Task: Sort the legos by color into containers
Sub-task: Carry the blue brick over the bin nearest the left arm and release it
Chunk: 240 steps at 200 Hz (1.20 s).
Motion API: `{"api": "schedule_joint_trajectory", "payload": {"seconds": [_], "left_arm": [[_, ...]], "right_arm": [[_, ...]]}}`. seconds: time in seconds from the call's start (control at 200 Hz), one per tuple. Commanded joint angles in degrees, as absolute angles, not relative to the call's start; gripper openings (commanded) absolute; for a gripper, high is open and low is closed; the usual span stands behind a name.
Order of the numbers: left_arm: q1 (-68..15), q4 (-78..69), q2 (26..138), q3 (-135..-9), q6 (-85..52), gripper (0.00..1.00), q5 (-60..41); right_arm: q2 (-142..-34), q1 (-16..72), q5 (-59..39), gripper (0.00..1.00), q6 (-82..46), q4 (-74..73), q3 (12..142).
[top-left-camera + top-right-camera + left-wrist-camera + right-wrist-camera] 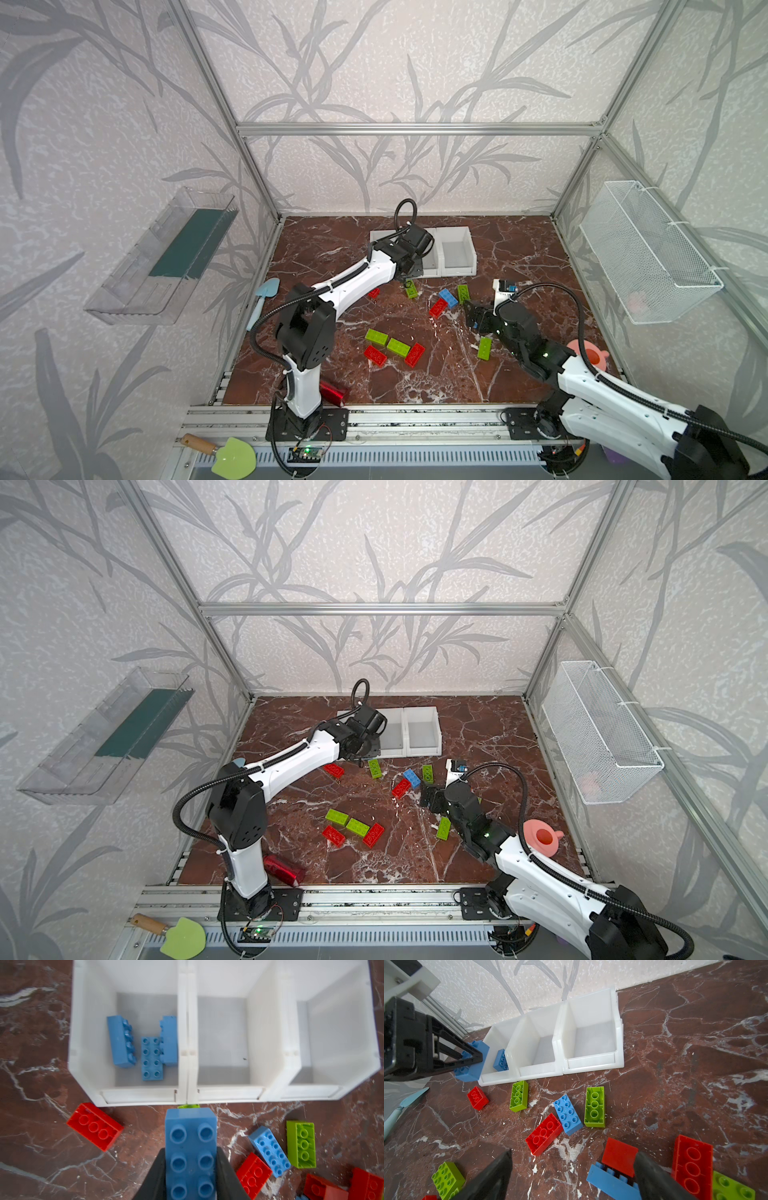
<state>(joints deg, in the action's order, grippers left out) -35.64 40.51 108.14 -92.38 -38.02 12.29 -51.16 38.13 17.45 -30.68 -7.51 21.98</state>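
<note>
In both top views your left hand [409, 272] sits at the front lip of the containers [457, 232]. Loose legos [397, 347] lie scattered over the counter [519, 257]. From the left wrist, that hand is clamped on a blue brick [191, 1126], held just short of the containers. Three blue bricks [152, 1057] lie in the end one. From the right wrist, the fingers of your right hand [574, 1155] stand wide apart, low over red, blue and green legos.
</note>
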Motion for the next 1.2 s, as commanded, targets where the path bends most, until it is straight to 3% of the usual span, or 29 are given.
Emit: {"api": "schedule_joint_trajectory", "payload": {"seconds": [0.0, 0.19, 0.52, 0.66, 0.84, 1.194], "left_arm": [[-32.05, 44.85, 110.12, -97.52, -34.74, 0.31, 12.66], [-26.48, 45.88, 115.53, -103.99, -34.02, 0.31, 9.68], [-24.75, 50.51, 124.94, -114.59, -31.83, 0.33, 7.96], [-24.43, 50.88, 125.56, -115.62, -31.52, 0.41, 8.42], [-24.40, 52.46, 124.76, -117.45, -30.81, 0.64, 9.22], [-25.53, 49.64, 108.18, -105.95, -31.80, 0.71, 7.57]], "right_arm": [[-50.71, 37.88, 17.26, 0.92, -31.33, -9.03, 21.53], [-50.56, 37.72, 17.05, 0.92, -31.38, -9.03, 21.47], [-50.45, 37.45, 16.31, 0.92, -31.66, -8.96, 21.44], [-50.71, 37.40, 16.10, 0.93, -31.65, -9.01, 21.53], [-50.66, 37.27, 15.60, 0.95, -31.30, -8.74, 21.69], [-52.46, 37.18, 12.95, 0.95, -26.29, -3.37, 26.79]]}}
